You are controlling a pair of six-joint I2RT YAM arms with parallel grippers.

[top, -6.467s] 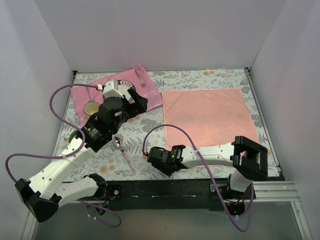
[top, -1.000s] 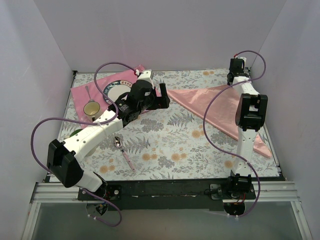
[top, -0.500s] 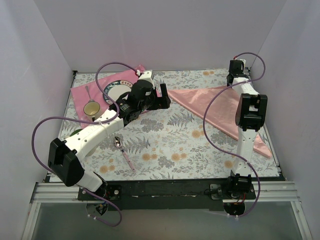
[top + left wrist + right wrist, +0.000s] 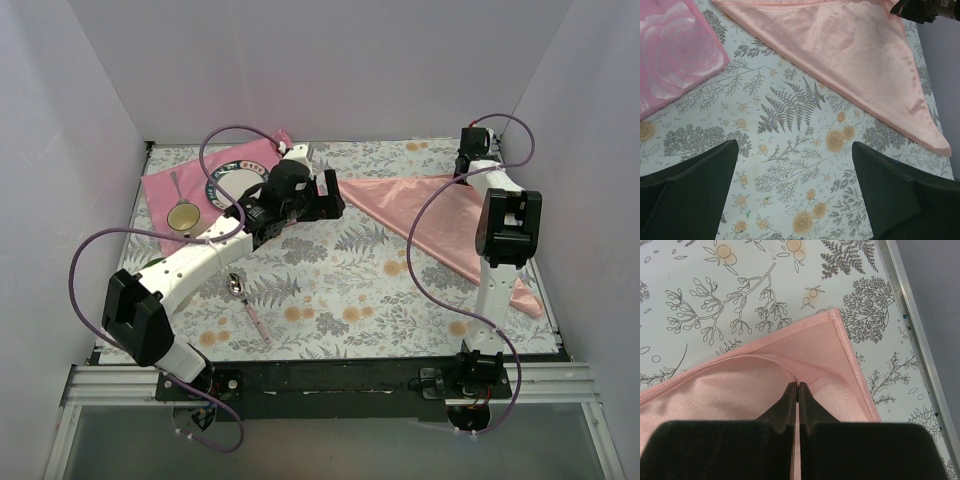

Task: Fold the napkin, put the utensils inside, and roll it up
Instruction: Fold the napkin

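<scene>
The napkin is pinched at its far-right corner by the closed right end effector. Its left tip — long edge running near-right — lies just beside the open left end effector.

You see the napkin, pale salmon-pink and slightly shiny, folded into a triangle at 2 o'clock on the tabletop. The pink-handled spoon lies at 7 o'clock, well apart.

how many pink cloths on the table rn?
2. The napkin, folded into a triangle, lies on the right side. The darker mat lies at the far left, under the plate. The left arm may hide more.
</scene>
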